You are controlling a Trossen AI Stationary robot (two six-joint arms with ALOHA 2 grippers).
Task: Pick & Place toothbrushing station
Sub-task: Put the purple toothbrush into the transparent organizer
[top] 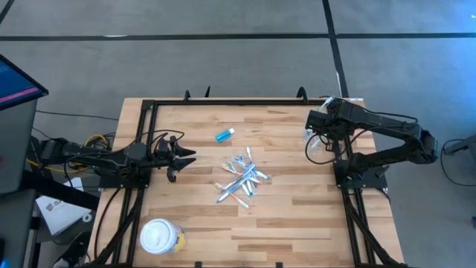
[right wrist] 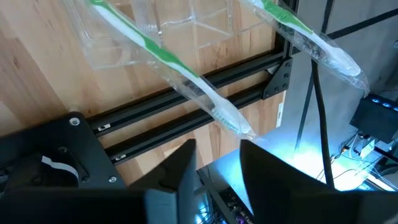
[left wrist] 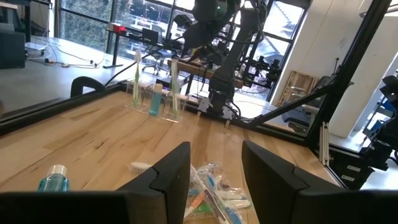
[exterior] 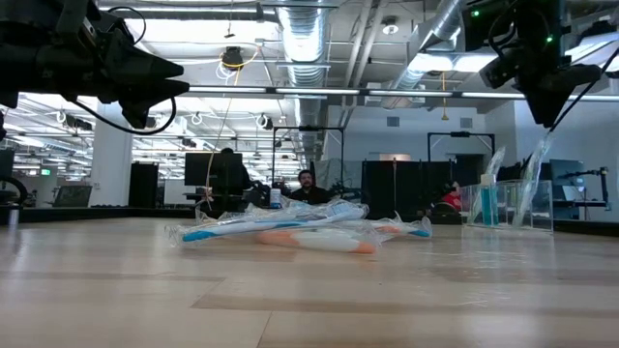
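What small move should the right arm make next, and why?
Probably lift the right gripper straight up from the clear plastic holder: its fingers are open, two wrapped green toothbrushes stand inside, and more wrapped toothbrushes lie mid-table.

Wrapped toothbrushes (top: pixel 242 179) heaped mid-table, blue tube (top: pixel 224 135) nearby — lying flat

One pile of wrapped toothbrushes (top: pixel 241 179), too tangled to count, one blue tube (top: pixel 224 135), one white tub (top: pixel 161 237).
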